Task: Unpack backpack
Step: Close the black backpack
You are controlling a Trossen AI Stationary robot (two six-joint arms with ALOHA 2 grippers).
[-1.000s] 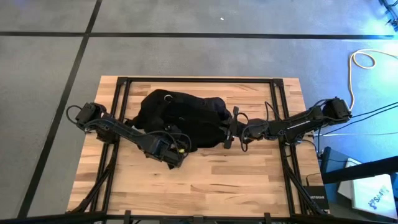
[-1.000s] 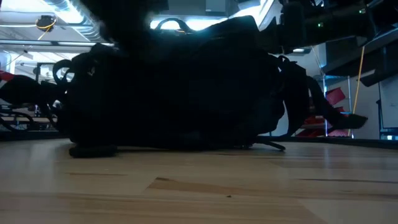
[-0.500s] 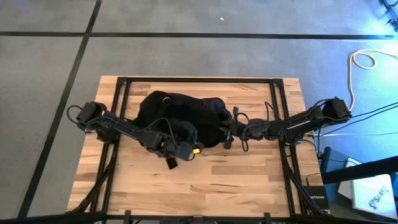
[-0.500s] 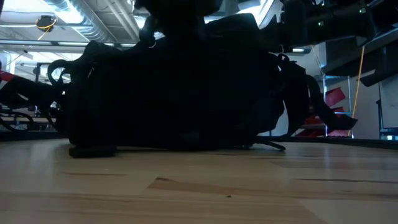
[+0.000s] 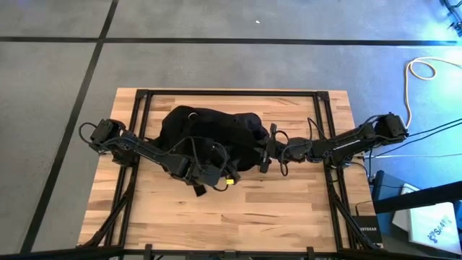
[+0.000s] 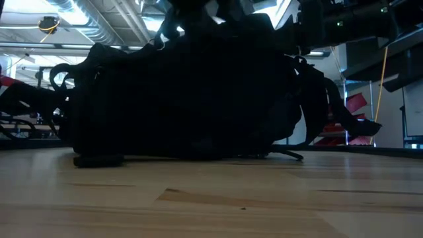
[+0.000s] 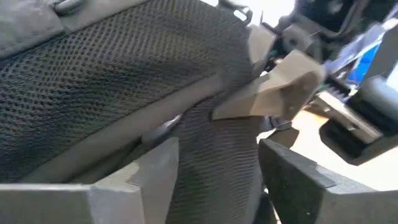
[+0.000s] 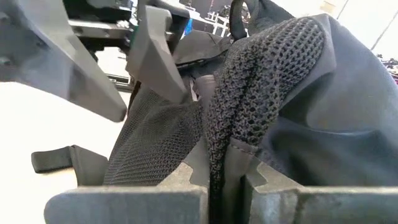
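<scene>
Backpack [image 5: 209,130] lies black and slumped at the middle of the wooden desk [image 5: 289,209], toward its far edge. From above, the left tool [image 5: 220,175] sits at the bag's near edge and the right tool [image 5: 264,150] at its right end. Only the right wrist view shows that tool [image 8: 224,180] clamped shut on a fold of mesh strap [image 8: 249,99]. The left wrist view shows its tool [image 7: 217,180] parted, with mesh fabric [image 7: 112,81] between the fingers. The low view adds a small flat black object [image 6: 98,160] on the desk beside the bag.

Left gripper [image 5: 216,175] shifted rightward along the backpack [image 5: 209,133] near edge, jaws apparently parted wider than before
</scene>
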